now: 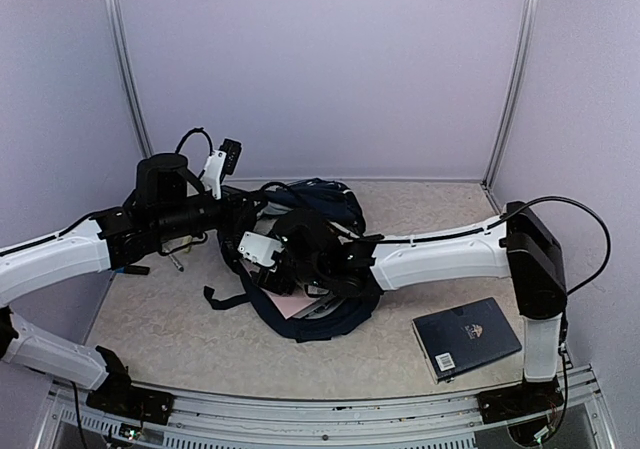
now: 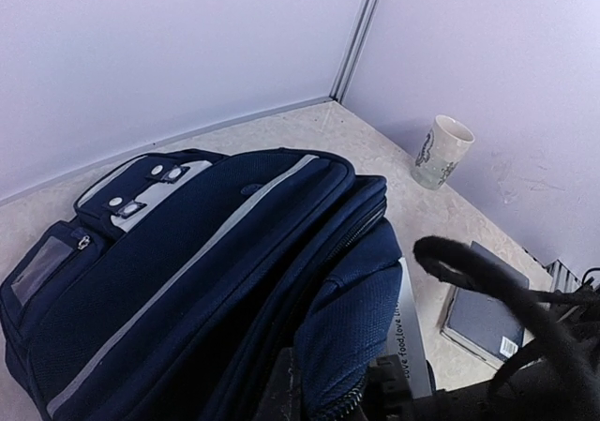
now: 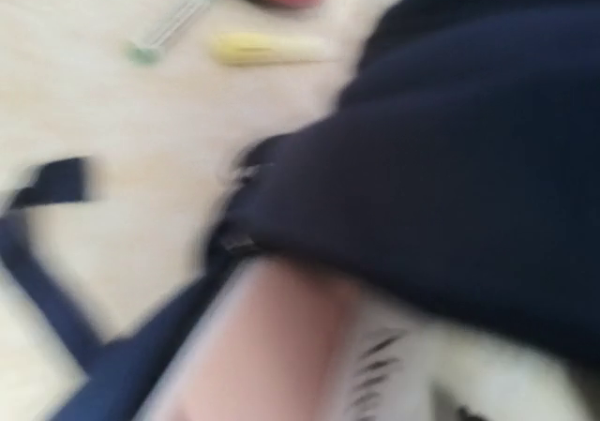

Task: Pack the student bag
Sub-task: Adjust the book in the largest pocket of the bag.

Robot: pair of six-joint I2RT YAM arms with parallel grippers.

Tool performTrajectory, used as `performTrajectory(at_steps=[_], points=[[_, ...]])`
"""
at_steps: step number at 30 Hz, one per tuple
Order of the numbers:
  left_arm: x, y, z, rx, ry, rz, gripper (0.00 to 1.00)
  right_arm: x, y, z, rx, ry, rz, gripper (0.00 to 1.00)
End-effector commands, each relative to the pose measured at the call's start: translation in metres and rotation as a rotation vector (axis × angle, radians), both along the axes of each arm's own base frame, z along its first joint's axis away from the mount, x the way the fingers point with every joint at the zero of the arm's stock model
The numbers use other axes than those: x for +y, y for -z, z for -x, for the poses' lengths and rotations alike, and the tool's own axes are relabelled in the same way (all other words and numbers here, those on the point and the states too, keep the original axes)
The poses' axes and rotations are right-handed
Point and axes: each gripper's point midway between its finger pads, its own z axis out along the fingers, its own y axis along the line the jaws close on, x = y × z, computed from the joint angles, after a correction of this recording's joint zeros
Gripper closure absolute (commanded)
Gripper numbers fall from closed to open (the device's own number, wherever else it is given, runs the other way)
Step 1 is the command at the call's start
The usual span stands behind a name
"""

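Left gripper (image 1: 250, 209) clamped shut on the student bag (image 2: 206, 280), mid table (image 1: 200, 344) nearer the far edge; right gripper (image 1: 268, 272) at its mouth, can't tell how open, wrist view blurred.

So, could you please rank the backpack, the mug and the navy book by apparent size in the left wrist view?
1. backpack, filling about a third of the frame.
2. navy book, only partly in view.
3. mug, but it stands farther off, so book versus mug is unsure.
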Motion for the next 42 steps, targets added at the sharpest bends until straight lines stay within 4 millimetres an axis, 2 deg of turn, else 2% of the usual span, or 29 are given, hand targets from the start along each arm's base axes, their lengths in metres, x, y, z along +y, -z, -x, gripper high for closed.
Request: performTrajectory(at_steps=[1, 4, 7, 9, 14, 18, 21, 25, 30, 32, 35, 38, 42], points=[[0.007, -0.013, -0.004, -0.044, -0.019, 0.037, 1.0, 0.0, -0.088, 0.062, 0.116, -0.261, -0.232, 0.27], [0.006, -0.009, -0.005, -0.038, -0.017, 0.028, 1.0, -0.019, -0.092, 0.087, 0.206, -0.321, -0.242, 0.26], [0.005, -0.008, -0.005, -0.039, -0.018, 0.023, 1.0, -0.048, -0.086, 0.099, 0.272, -0.292, -0.253, 0.28], [0.005, -0.007, -0.005, -0.041, -0.016, 0.015, 1.0, -0.076, -0.078, 0.094, 0.308, -0.208, -0.261, 0.33], [0.0, -0.007, -0.002, -0.058, -0.001, -0.008, 1.0, -0.142, -0.041, 0.071, 0.416, 0.022, -0.282, 0.41], [-0.008, -0.006, 0.001, -0.063, 0.014, -0.027, 1.0, -0.174, -0.015, 0.066, 0.466, 0.099, -0.305, 0.5], [-0.015, -0.006, 0.004, -0.075, 0.027, -0.041, 1.0, -0.179, 0.006, 0.062, 0.507, 0.111, -0.297, 0.58], [-0.022, -0.007, 0.006, -0.093, 0.041, -0.06, 1.0, -0.162, 0.024, 0.048, 0.53, 0.098, -0.278, 0.63], [-0.031, -0.006, 0.01, -0.107, 0.068, -0.076, 1.0, -0.122, 0.011, 0.017, 0.501, 0.054, -0.312, 0.69], [-0.034, -0.005, 0.013, -0.108, 0.08, -0.087, 1.0, -0.107, 0.007, 0.01, 0.498, 0.032, -0.316, 0.71], [-0.036, -0.001, 0.015, -0.106, 0.09, -0.101, 1.0, -0.096, 0.006, 0.003, 0.5, 0.025, -0.321, 0.71], [-0.033, 0.004, 0.014, -0.105, 0.075, -0.111, 1.0, -0.097, 0.008, 0.001, 0.519, 0.045, -0.298, 0.72], [-0.02, 0.006, 0.008, -0.118, 0.01, -0.118, 1.0, -0.126, 0.006, 0.006, 0.555, 0.158, -0.279, 0.72]])
